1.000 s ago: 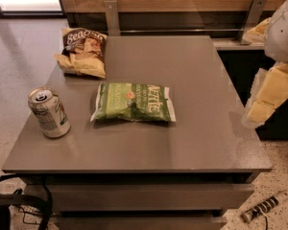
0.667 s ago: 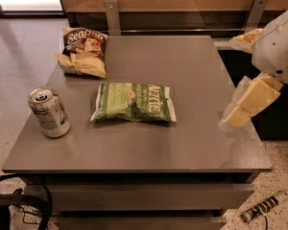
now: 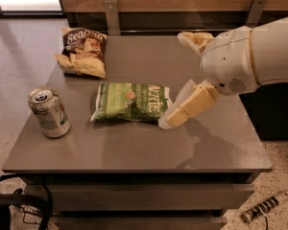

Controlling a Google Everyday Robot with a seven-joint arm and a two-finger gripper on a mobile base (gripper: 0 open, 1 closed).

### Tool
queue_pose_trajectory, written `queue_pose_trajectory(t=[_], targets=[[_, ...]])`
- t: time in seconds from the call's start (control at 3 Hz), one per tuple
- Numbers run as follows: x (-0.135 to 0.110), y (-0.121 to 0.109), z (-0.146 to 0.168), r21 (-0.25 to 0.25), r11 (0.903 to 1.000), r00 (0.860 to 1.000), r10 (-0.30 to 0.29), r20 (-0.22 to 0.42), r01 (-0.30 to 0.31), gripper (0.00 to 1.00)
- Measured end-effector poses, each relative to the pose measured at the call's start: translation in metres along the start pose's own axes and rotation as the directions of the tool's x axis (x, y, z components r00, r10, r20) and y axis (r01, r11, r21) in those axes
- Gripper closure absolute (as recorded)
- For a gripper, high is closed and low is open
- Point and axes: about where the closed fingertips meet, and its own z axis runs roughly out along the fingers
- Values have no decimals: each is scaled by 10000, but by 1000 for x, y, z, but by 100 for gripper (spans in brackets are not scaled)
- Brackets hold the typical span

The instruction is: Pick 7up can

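The 7up can (image 3: 49,112) stands upright at the left front of the grey table (image 3: 149,152); it is silver-white with green markings and a pull-tab top. My gripper (image 3: 185,75) hangs over the right half of the table, on the end of the white arm (image 3: 252,56). Its two cream fingers (image 3: 189,105) are spread wide apart, and nothing is between them. The lower finger reaches the right edge of the green chip bag. The can is far to the left of the gripper, with the green bag between them.
A green chip bag (image 3: 130,101) lies flat at the table's middle. A brown chip bag (image 3: 82,51) lies at the back left. A wooden wall panel with metal brackets (image 3: 111,13) runs behind the table. A cable lies on the floor at the front right (image 3: 266,206).
The arm has swung left from the table's right edge to over the table. The lower finger now reaches the green bag's right end. The can and bags have not moved.
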Motion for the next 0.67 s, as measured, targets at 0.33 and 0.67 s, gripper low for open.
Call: queue_pose_trajectory(t=[0.33,0.67], targets=[[-30,5,20,-170,9998,9946,-25,1034,43,0],[-30,5,25,-224,9997,9942,28,1075,-4,0]])
